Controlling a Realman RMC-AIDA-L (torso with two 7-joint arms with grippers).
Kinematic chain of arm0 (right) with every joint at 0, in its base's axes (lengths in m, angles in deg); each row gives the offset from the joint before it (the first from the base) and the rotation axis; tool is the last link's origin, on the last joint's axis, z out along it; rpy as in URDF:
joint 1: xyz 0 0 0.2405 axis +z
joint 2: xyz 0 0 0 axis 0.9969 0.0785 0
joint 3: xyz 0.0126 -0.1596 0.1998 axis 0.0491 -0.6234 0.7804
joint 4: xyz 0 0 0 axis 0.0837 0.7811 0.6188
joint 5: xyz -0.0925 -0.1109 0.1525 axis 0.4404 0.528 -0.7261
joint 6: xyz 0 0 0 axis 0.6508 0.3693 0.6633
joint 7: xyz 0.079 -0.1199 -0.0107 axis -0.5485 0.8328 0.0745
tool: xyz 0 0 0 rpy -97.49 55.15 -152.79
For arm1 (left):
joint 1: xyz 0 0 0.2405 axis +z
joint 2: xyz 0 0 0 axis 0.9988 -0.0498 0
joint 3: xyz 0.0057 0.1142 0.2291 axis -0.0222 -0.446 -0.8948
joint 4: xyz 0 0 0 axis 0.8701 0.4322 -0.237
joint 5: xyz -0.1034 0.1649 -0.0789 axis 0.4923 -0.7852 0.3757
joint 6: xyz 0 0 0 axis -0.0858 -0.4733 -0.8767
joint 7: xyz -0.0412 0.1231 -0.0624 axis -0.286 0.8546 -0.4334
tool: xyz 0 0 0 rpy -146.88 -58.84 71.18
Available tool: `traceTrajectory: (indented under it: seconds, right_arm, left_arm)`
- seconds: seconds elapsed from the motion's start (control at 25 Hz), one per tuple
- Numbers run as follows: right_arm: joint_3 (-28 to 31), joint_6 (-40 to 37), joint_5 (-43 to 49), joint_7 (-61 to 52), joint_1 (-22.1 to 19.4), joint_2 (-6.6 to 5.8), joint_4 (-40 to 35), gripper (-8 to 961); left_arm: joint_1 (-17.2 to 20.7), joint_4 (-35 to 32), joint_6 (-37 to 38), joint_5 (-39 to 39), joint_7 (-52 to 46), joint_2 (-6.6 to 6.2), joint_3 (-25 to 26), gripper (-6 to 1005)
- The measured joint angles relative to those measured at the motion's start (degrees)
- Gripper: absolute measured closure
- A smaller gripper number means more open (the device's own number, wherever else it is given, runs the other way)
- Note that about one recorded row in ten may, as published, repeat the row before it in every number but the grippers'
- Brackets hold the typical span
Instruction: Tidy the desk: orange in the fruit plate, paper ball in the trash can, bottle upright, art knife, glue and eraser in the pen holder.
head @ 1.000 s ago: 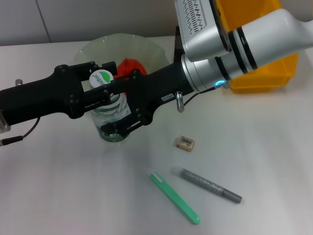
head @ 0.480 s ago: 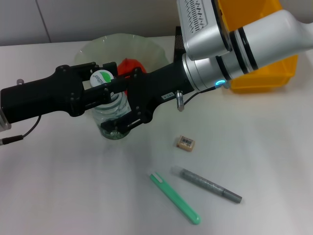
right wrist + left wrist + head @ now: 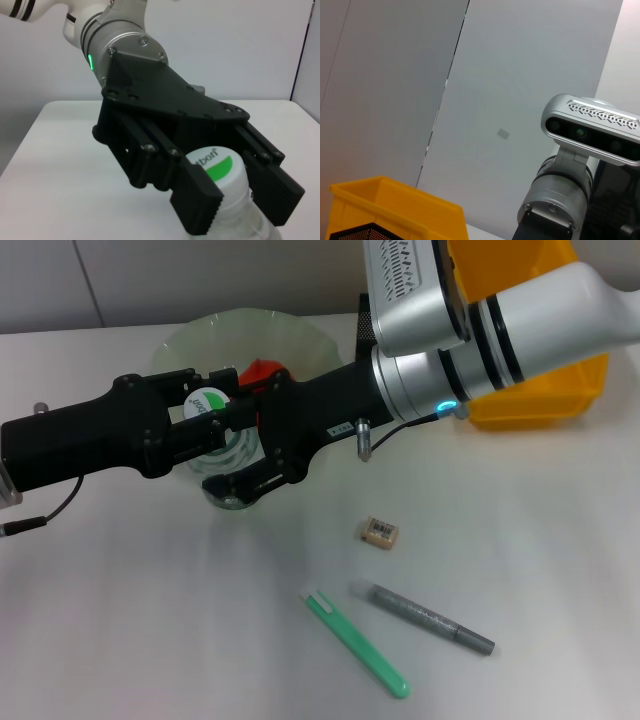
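Note:
The clear bottle (image 3: 232, 452) with its white and green cap (image 3: 220, 167) stands nearly upright just in front of the pale green fruit plate (image 3: 300, 335). My left gripper (image 3: 210, 408) is shut on the bottle at the cap; the right wrist view shows it (image 3: 240, 205) with a finger on each side. My right gripper (image 3: 250, 440) is shut on the bottle's body lower down. The orange (image 3: 262, 372) lies in the plate, partly hidden by the arms. The beige eraser (image 3: 380, 531), green art knife (image 3: 355, 643) and grey glue stick (image 3: 420, 617) lie on the table. The paper ball is out of view.
The yellow trash can (image 3: 540, 400) stands at the back right, behind my right arm. The black mesh pen holder (image 3: 366, 325) is mostly hidden beside it. In the left wrist view I see the trash can (image 3: 395, 200), a pen holder corner (image 3: 355, 232) and the wall.
My right gripper has shifted left and back, bringing the bottle's base under its cap, so the bottle stands straighter. The left gripper and the cap have stayed put.

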Motion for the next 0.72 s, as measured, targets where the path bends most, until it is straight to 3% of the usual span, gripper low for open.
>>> traceTrajectory:
  seconds: [0.72]
  right_arm:
    - [-3.85,0.28,-2.50,-0.31,0.37,0.11,0.87,169]
  left_arm:
    - [-0.19,-0.12,-1.00,-0.09,-0.81,-0.40,0.00,626]
